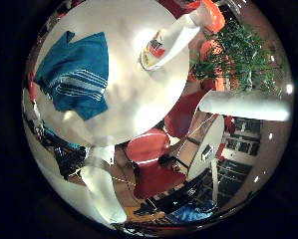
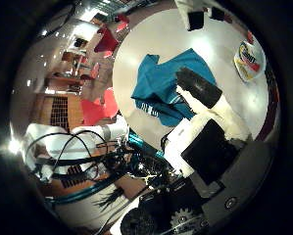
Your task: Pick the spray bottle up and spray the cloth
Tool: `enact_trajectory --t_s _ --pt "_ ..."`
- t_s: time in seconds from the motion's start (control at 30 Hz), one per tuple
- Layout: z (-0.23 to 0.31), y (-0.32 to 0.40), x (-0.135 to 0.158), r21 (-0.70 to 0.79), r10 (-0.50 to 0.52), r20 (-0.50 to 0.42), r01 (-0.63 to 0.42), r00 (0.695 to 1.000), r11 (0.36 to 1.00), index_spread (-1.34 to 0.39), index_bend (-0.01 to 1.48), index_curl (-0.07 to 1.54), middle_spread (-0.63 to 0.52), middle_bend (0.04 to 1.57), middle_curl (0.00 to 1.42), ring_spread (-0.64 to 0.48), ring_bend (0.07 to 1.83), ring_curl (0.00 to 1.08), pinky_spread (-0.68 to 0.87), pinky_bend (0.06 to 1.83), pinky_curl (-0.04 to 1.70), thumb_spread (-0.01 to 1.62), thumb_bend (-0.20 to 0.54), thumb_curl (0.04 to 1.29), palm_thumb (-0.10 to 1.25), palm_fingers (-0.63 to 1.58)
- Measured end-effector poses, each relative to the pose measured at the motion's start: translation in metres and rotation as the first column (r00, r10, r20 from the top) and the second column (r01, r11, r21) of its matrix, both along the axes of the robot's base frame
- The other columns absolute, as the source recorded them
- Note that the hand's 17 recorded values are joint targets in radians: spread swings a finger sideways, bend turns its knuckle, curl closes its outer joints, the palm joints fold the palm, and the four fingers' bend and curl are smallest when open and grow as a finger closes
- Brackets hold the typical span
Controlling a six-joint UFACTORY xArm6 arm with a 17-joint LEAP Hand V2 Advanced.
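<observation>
A white spray bottle (image 1: 173, 42) with a coloured label and an orange-red spray head stands on a round white table (image 1: 139, 100), near its edge. A blue cloth with white stripes (image 1: 74, 70) lies flat on the same table, away from the bottle. The right thumb side palm view shows the cloth (image 2: 164, 83) under my hand's fingers (image 2: 215, 113) and the bottle (image 2: 249, 61) further off by the table rim. My right hand is above the table, over the cloth's edge, with its fingers relaxed and nothing between them. Two white fingers show in the right little finger side palm view.
Red chairs (image 1: 149, 149) stand at the table's edge, and more (image 2: 107, 39) stand further out. A green plant (image 1: 233, 55) stands beyond the table on the bottle's side. The black fingertips of my hand are above the table.
</observation>
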State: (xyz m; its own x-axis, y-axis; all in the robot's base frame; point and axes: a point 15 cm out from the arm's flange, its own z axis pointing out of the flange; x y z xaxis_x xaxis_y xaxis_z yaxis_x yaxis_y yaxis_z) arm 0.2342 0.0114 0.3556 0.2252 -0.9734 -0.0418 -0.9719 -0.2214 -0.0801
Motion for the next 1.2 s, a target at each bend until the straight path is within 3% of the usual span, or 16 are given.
enact_trajectory --t_s 0.27,0.5,0.8,1.0,1.2 --pt "0.023 -0.045 0.004 0.022 -0.113 0.057 0.112 0.992 0.993 -0.39 0.16 0.46 -0.07 0.27 0.45 0.11 0.33 0.25 0.43 0.29 0.23 1.25 -0.014 0.37 0.81 0.53" --pt "0.038 -0.073 0.01 0.169 -0.249 0.12 0.227 0.961 0.959 -0.36 0.16 0.39 -0.07 0.3 0.46 0.11 0.41 0.26 0.42 0.37 0.24 1.24 -0.012 0.37 0.82 0.47" --pt "0.048 -0.125 0.025 0.395 -0.44 0.191 0.342 0.878 0.853 -0.33 0.17 0.34 -0.06 0.33 0.45 0.11 0.49 0.27 0.41 0.46 0.23 1.2 -0.013 0.38 0.84 0.44" --pt "0.054 -0.146 0.035 0.507 -0.515 0.237 0.348 0.824 0.789 -0.31 0.16 0.33 -0.06 0.36 0.45 0.12 0.51 0.27 0.41 0.51 0.22 1.19 -0.017 0.38 0.83 0.4" --pt "0.027 -0.169 0.036 0.656 -0.627 0.253 0.346 0.737 0.671 -0.24 0.15 0.31 -0.01 0.36 0.45 0.15 0.55 0.27 0.4 0.57 0.23 1.16 -0.038 0.34 0.68 0.32"
